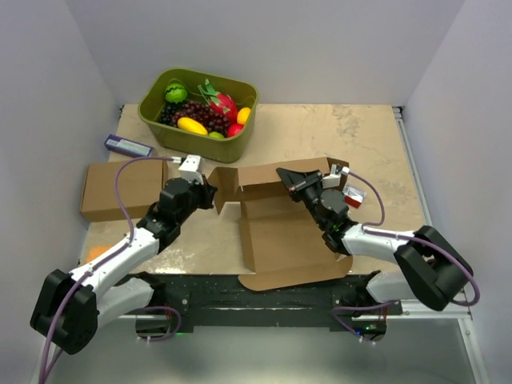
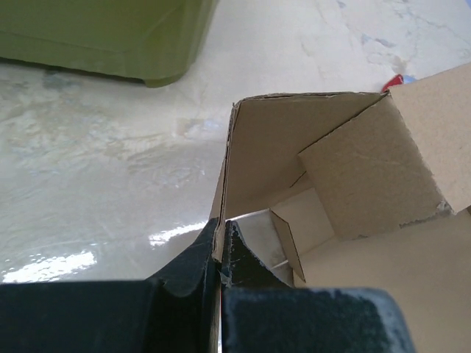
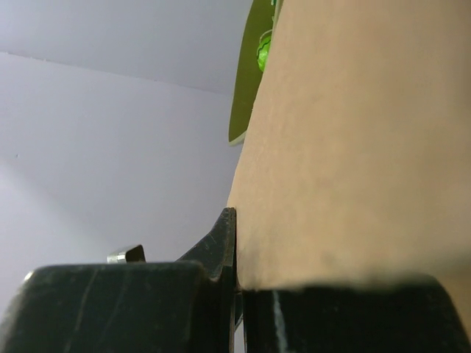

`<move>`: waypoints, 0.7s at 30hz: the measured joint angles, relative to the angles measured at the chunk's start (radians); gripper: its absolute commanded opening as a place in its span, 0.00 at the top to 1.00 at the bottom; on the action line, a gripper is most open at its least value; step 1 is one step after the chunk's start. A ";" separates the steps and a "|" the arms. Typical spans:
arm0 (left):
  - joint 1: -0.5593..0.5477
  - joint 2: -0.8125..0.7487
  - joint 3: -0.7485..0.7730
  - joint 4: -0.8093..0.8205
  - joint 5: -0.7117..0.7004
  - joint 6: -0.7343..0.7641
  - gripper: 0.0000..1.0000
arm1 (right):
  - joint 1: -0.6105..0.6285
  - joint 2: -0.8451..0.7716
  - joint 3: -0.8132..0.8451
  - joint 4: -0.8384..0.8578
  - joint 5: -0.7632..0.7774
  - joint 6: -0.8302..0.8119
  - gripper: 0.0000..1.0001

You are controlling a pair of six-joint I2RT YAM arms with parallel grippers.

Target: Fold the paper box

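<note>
The paper box (image 1: 280, 232) lies half-folded in the middle of the table, its back wall raised and its lid flap (image 1: 292, 278) flat toward the near edge. My left gripper (image 1: 216, 198) is shut on the box's upright left side wall. In the left wrist view, both fingers pinch that wall's edge (image 2: 221, 246), with the box's inner corner and a folded-in flap (image 2: 368, 176) beyond. My right gripper (image 1: 286, 181) is shut on the middle of the raised back wall. In the right wrist view, the brown panel (image 3: 353, 147) fills the right half of the frame against one finger (image 3: 224, 243).
A second plain brown box (image 1: 120, 188) sits at the left. A green tub of fruit (image 1: 200, 104) stands at the back, also in the left wrist view (image 2: 110, 37). A small blue box (image 1: 128, 146) lies beside it. A red and white item (image 1: 354, 198) lies by the right gripper.
</note>
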 measured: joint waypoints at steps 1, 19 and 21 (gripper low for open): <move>0.001 -0.004 0.018 -0.034 -0.020 0.002 1.00 | 0.008 0.018 0.004 0.016 0.009 0.006 1.00; 0.007 0.024 0.048 -0.106 0.023 -0.138 1.00 | 0.091 0.109 0.041 0.059 0.216 0.009 1.00; 0.002 0.024 0.039 -0.092 0.044 -0.153 1.00 | 0.091 0.108 0.041 0.053 0.228 0.009 1.00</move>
